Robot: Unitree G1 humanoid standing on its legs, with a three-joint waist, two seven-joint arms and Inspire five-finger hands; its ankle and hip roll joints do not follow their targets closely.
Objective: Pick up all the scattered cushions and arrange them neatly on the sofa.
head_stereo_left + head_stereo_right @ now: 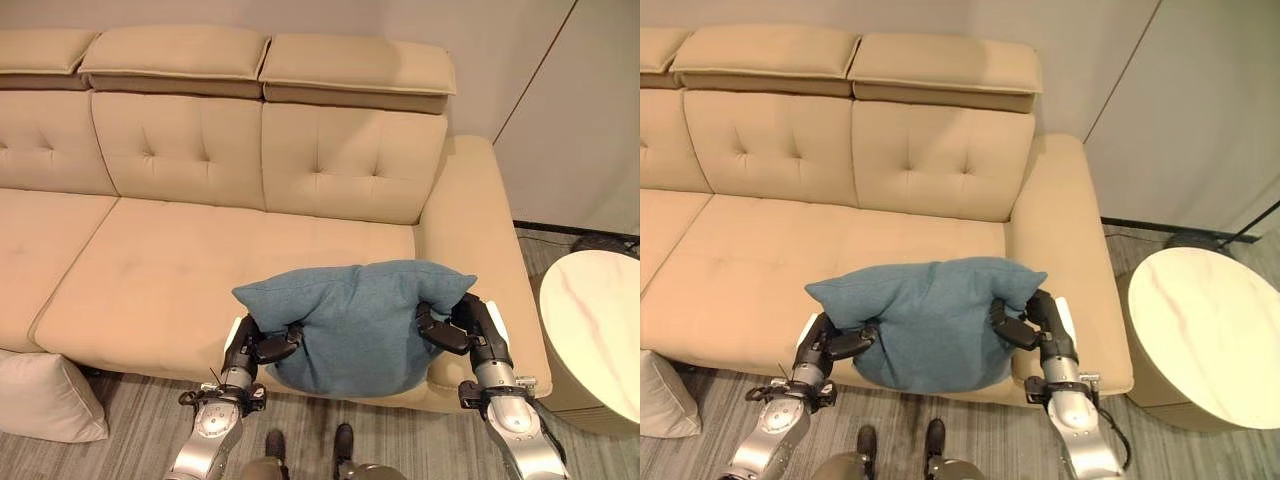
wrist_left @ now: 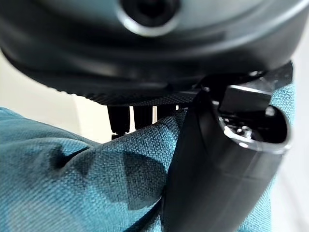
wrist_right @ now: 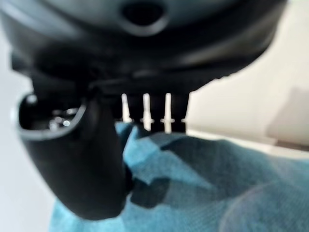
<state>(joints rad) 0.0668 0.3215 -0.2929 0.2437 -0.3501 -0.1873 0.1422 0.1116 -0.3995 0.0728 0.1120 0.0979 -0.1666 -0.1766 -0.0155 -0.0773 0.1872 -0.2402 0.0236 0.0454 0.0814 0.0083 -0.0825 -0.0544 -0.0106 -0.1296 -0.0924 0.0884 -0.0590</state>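
1. Grey wood-grain floor [image 1: 120, 450] runs under a long beige sofa [image 1: 180, 270] with tufted back cushions and padded headrests, set against a pale wall [image 1: 1200, 100].
2. Beside the sofa's right armrest stands a round white marble-look side table [image 1: 600, 330].
3. On the floor at the sofa's left front corner lies a whitish cushion [image 1: 45, 395], touching the sofa's base.
4. A teal-blue cushion [image 1: 355, 325] is held at the front edge of the sofa seat, its lower part hanging over the edge and its upper corners spread out to either side.
5. The left hand [image 1: 258, 345] grips the blue cushion's left side; in the left wrist view its thumb [image 2: 212, 169] presses into the fabric with the fingers [image 2: 130, 118] behind the fold, so it pinches the cloth.
6. The right hand [image 1: 455, 325] takes the cushion's right side just under its upper corner; the right wrist view shows the thumb [image 3: 82, 159] on the cloth and the fingers seemingly on the far side of the fold, though the close view makes the contact hard to judge.
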